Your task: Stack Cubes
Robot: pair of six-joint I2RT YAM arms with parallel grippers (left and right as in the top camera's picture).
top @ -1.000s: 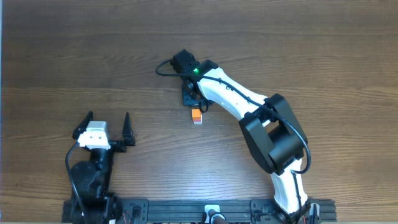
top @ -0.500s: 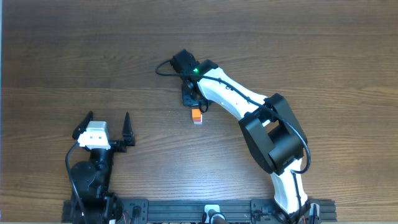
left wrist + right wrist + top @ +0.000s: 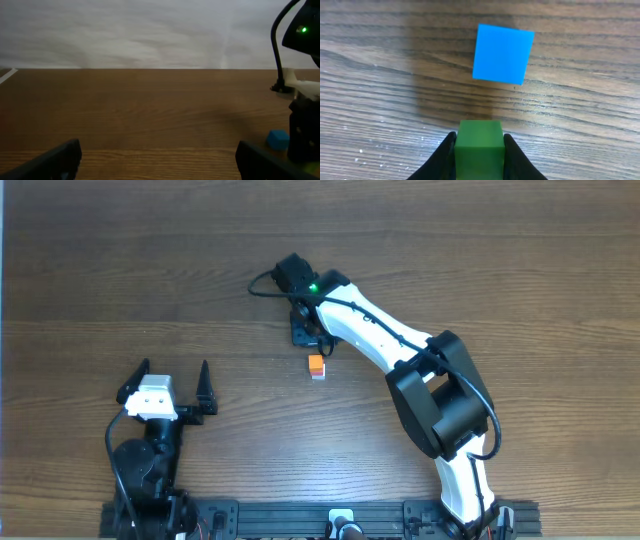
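The right gripper is closed on a green cube, its two dark fingers pressed against opposite sides of the cube. Just beyond the green cube, apart from it, a blue cube lies flat on the wooden table, turned slightly askew to the grain, and a soft shadow falls on the wood between the two. In the top view this gripper sits near the middle of the table at the end of the white right arm, which reaches up and leftward from its base. Close below the gripper there, an orange cube rests on a stack with a white edge showing at its near side. Well apart, at the lower left, the left gripper has its dark fingers spread wide and holds nothing; from its own wrist view the blue cube shows far off, beside the right arm's dark gripper.
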